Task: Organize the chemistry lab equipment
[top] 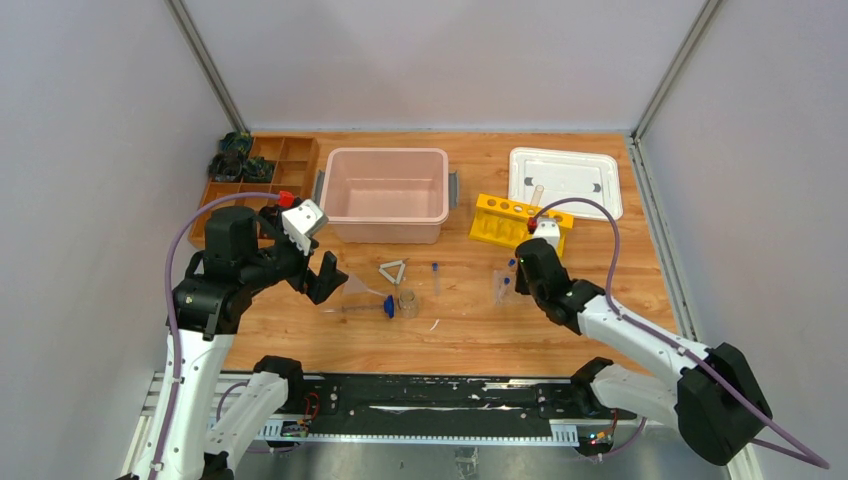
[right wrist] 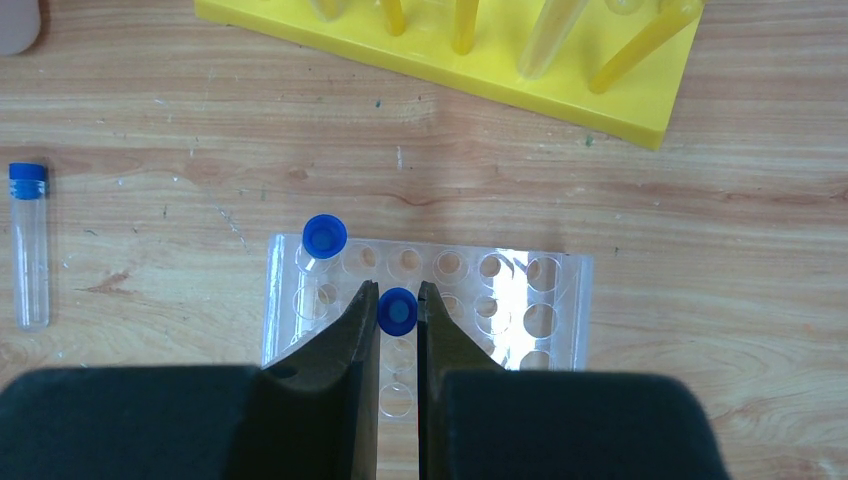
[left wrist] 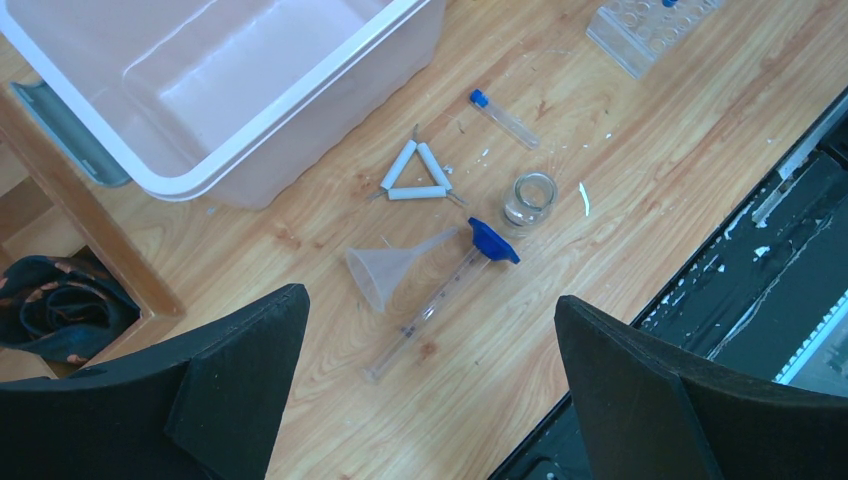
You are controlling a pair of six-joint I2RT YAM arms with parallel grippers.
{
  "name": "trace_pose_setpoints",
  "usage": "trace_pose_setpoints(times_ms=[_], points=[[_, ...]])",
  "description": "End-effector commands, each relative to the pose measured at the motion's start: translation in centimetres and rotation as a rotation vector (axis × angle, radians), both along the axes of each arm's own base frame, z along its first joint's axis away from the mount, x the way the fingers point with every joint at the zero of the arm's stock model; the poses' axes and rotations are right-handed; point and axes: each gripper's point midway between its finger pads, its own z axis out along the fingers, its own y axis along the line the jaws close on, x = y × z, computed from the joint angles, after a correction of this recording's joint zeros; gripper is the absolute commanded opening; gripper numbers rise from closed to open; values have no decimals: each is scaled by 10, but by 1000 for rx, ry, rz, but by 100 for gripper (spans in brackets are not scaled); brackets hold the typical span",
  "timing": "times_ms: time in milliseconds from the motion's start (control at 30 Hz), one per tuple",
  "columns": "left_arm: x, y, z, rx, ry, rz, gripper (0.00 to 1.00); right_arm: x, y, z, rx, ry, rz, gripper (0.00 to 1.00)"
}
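- Right claw [right wrist: 397, 300]: jaws clamped on a vial [right wrist: 397, 312] just under its blue cap, with the vial hanging upright below the wrist. You grip it high, I judge, so the body is free to drop into a well.
- Tray [right wrist: 500, 300]: directly beneath the claw. The held vial sits over a well in the second row, near the tray's left end. From above you cannot tell whether its foot has entered the well.
- Second vial [right wrist: 324, 237]: seated upright in the corner well, just ahead and left of the claw. Filling seems to run from that corner.
- Loose vial [right wrist: 28, 250]: lies flat on the wood, well off to the claw's left, probably the next pick.
- Rack [right wrist: 620, 110]: ahead of the claw, just beyond the tray.
- Left claw [left wrist: 430, 305]: fingers wide apart and empty, hovering above the wood.
- Under the left claw: the funnel [left wrist: 385, 275] and tube [left wrist: 430, 310] lie touching, on their sides. The beaker [left wrist: 528, 198] and triangle [left wrist: 412, 175] lie just ahead, and the bin [left wrist: 330, 130] is ahead and left.
- Judgement: you are seating the held vial. Lower it plumb, as a tilt could catch the well's lip or nudge the light tray.
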Motion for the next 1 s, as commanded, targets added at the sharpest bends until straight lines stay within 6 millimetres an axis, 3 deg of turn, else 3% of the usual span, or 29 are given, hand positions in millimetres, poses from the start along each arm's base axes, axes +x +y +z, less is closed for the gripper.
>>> trace_pose_setpoints(times_ms=[0, 133, 267, 400, 533, 633, 733, 833, 967], points=[[1, 1, 9, 6, -35, -2, 100, -1, -3, -6, -15, 32, -5, 1], [2, 0, 10, 4, -31, -4, 100, -2, -8, 5, -18, 29, -25, 21], [3, 0, 10, 3, -30, -5, 100, 0, -9, 41, 29, -43, -50, 42], [3, -1, 10, -1, -24, -4, 100, 6, 0, 92, 133, -147, -42, 51], [3, -2, 10, -13, -13, -2, 100, 12, 21, 117, 205, -135, -3, 53], [3, -3, 11, -24, -1, 3, 100, 16, 47, 120, 208, -72, 29, 53], [4, -2, 10, -22, 3, 13, 100, 15, 88, 117, 179, -37, 108, 51], [6, 0, 9, -12, 4, 29, 100, 14, 130, 98, 150, 38, 177, 49], [5, 2, 11, -11, -7, 39, 100, 9, 166, 66, 97, 105, 228, 49]])
